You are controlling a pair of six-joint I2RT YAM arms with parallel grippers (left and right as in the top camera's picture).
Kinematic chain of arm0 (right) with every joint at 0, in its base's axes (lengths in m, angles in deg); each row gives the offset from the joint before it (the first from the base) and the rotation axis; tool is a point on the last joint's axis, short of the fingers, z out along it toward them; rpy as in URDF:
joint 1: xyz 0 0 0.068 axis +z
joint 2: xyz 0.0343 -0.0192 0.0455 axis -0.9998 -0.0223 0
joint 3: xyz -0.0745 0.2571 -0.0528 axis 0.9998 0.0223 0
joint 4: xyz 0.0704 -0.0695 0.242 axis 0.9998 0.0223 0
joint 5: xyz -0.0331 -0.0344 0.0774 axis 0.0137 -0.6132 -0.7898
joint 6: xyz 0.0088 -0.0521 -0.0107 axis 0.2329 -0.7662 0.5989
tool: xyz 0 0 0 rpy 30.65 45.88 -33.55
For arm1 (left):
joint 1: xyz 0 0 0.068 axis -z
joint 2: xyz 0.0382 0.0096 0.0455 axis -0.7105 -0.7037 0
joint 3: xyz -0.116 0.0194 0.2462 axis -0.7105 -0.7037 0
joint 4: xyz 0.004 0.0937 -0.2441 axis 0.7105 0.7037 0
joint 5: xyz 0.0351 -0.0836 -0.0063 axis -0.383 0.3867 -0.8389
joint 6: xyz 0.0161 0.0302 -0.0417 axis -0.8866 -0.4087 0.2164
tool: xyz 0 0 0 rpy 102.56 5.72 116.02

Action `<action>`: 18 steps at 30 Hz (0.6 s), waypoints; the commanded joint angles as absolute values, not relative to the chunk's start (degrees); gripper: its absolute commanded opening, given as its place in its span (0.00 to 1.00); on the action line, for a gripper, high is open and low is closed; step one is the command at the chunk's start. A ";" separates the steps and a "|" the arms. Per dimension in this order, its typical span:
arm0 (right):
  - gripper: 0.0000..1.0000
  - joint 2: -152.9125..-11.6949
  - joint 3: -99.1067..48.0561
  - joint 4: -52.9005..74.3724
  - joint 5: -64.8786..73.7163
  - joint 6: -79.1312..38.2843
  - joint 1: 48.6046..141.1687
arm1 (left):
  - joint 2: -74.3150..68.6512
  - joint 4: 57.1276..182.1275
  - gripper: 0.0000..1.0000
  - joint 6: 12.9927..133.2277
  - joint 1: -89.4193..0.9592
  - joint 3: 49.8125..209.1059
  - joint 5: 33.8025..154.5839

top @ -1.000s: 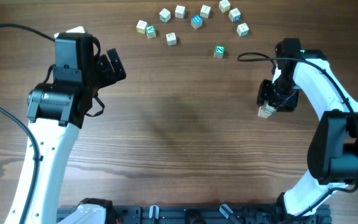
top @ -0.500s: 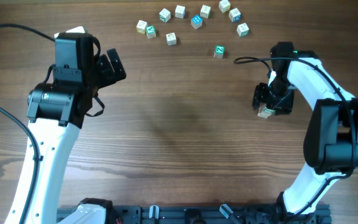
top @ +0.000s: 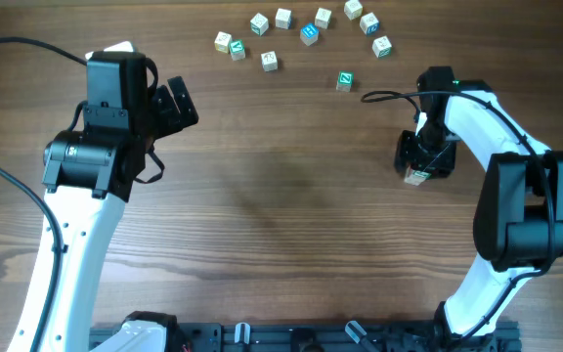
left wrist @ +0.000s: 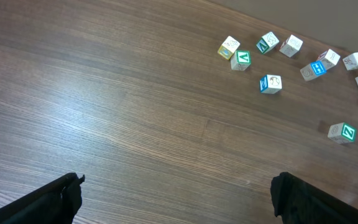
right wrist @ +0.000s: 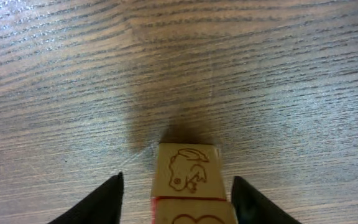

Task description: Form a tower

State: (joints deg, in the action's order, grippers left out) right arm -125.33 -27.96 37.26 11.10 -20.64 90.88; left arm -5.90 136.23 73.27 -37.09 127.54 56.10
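Straddling the tower point(right wrist: 187, 167), the right gripper point(right wrist: 176, 180) keeps a finger on each side; a gap shows at both, so it seems not to grip. That stack stands on the table point(top: 281, 215) at right, well apart from the loose cubes point(top: 308, 33). The left gripper point(left wrist: 178, 202) hangs wide open.

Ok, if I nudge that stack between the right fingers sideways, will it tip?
Likely, yes: the stack is narrow, apparently loose cubes resting on each other, so a side push could shear or topple it. It looks like stiff wood with flat faces, so the fingers should grip it squarely.
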 commanded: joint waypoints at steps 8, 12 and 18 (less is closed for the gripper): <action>0.34 -126.86 -27.63 37.39 11.18 -20.80 90.90 | -5.88 136.14 1.00 73.97 -37.40 127.36 55.57; 0.29 -126.86 -27.63 37.37 11.18 -20.80 90.90 | -5.88 136.14 1.00 73.97 -37.40 127.36 55.57; 0.27 -126.86 -27.63 37.32 11.18 -20.77 90.90 | -5.88 136.14 1.00 73.97 -37.40 127.36 55.57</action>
State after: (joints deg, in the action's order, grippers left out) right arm -125.33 -27.96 37.46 11.16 -20.69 90.90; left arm -5.90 136.23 73.27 -37.09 127.54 56.10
